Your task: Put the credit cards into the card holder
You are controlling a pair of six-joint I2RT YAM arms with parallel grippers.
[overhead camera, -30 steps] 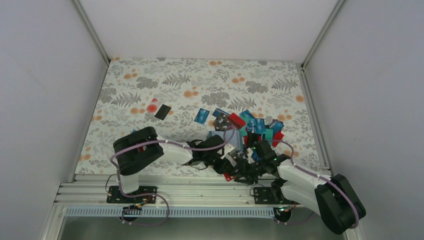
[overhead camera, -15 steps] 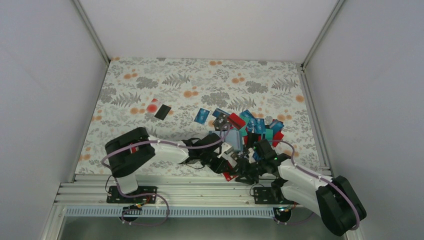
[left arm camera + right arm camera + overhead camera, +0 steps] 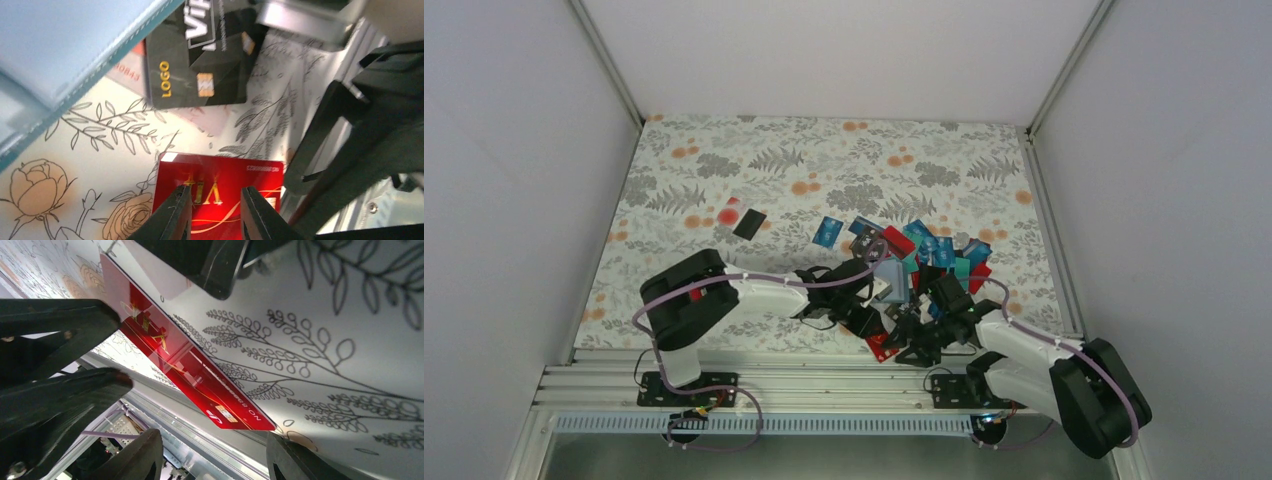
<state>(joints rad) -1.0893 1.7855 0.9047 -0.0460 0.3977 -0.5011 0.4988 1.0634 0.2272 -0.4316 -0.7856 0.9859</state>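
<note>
A red credit card [image 3: 220,175] lies flat on the floral cloth by the near table edge, also in the top view [image 3: 881,347] and the right wrist view [image 3: 200,375]. My left gripper [image 3: 215,192] hovers over it, jaws a little apart, nothing between them. My right gripper [image 3: 214,436] faces the card's near end, open wide and empty. A black card [image 3: 200,65] lies just beyond. The teal-blue card holder [image 3: 65,45] fills the left wrist view's upper left, and shows in the top view [image 3: 891,285]. Several more cards [image 3: 929,250] are heaped behind.
A blue card [image 3: 828,231] lies apart from the heap; a black card [image 3: 749,223] and a red one [image 3: 731,212] lie further left. The metal rail [image 3: 200,440] runs along the near edge right in front of the red card. White walls close three sides.
Both grippers have opened slightly. The left arm has reached a little further right over the red card; the right gripper has kept its place. The card has stayed put.
</note>
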